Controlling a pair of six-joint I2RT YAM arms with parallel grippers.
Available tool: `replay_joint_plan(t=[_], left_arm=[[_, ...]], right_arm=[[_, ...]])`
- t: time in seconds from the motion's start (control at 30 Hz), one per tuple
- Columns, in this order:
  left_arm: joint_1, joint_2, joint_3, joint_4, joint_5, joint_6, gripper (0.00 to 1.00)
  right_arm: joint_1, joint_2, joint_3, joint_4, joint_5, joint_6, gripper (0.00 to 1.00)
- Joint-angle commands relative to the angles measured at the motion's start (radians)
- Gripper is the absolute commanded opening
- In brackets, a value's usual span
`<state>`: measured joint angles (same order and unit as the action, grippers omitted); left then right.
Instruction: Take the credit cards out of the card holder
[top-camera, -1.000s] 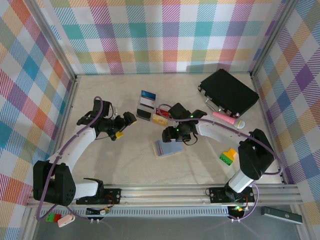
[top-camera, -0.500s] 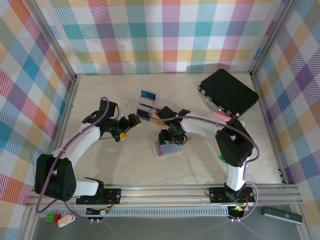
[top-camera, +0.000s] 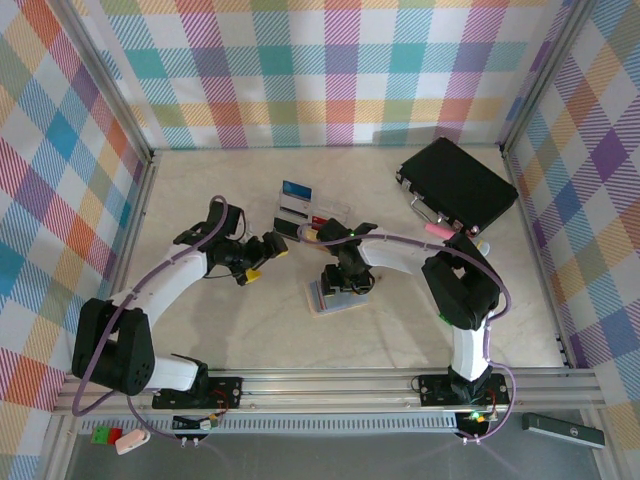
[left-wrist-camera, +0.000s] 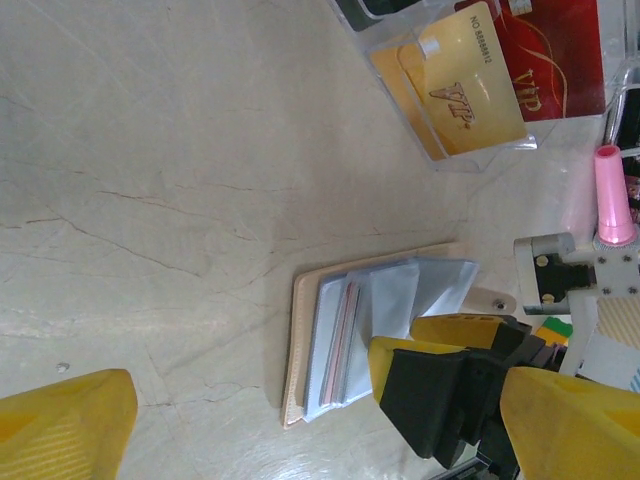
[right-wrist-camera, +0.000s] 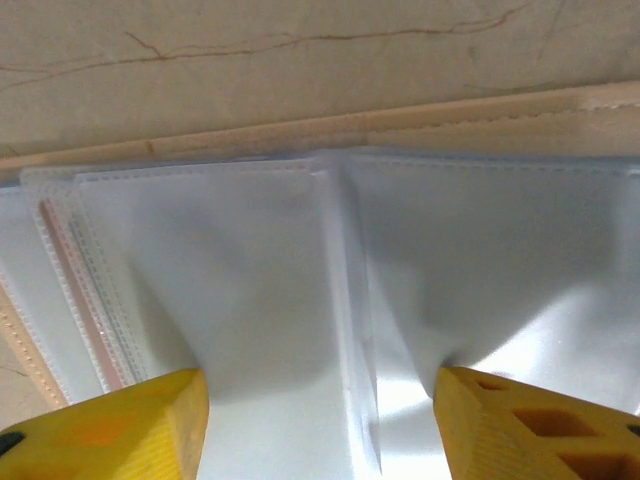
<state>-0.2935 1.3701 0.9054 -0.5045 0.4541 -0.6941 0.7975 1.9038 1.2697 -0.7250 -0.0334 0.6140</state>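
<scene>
The card holder lies open on the table, tan cover down and pale blue-lavender sleeves fanned upward. A thin pinkish card edge shows between the sleeves; no credit cards lie loose near it. My right gripper stands on the holder, open, its yellow fingertips pressing into the sleeves on either side of a raised fold. My left gripper hovers open just left of the holder, nothing between its fingers. From the left wrist, the right gripper hides the holder's lower right part.
A clear compartmented tray behind the holder holds a gold card and a red card. A pink tube and a large black case sit at the back right. Plaid walls enclose the table.
My right gripper has come down onto the open holder, narrowing slightly. My left gripper has moved right, closer to the holder.
</scene>
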Motion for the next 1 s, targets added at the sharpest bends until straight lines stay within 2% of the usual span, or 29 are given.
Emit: replay_joint_plan(t=[0.0,0.2,0.67,0.97], left_arm=[[-0.023,0.012,-0.014,0.035,0.020,-0.016,0.90],[-0.089,0.058,-0.033,0.098,0.027,-0.052,0.79],[-0.283,0.239,-0.018,0.276,0.029,-0.173,0.36],[-0.336,0.315,0.006,0.316,0.029,-0.216,0.26]], right_arm=[[-0.010,0.035,-0.054,-0.011,0.008,0.007,0.59],[-0.023,0.028,-0.108,0.040,-0.010,0.018,0.53],[-0.058,-0.013,-0.215,0.175,-0.104,0.062,0.39],[-0.064,-0.015,-0.220,0.179,-0.097,0.067,0.37]])
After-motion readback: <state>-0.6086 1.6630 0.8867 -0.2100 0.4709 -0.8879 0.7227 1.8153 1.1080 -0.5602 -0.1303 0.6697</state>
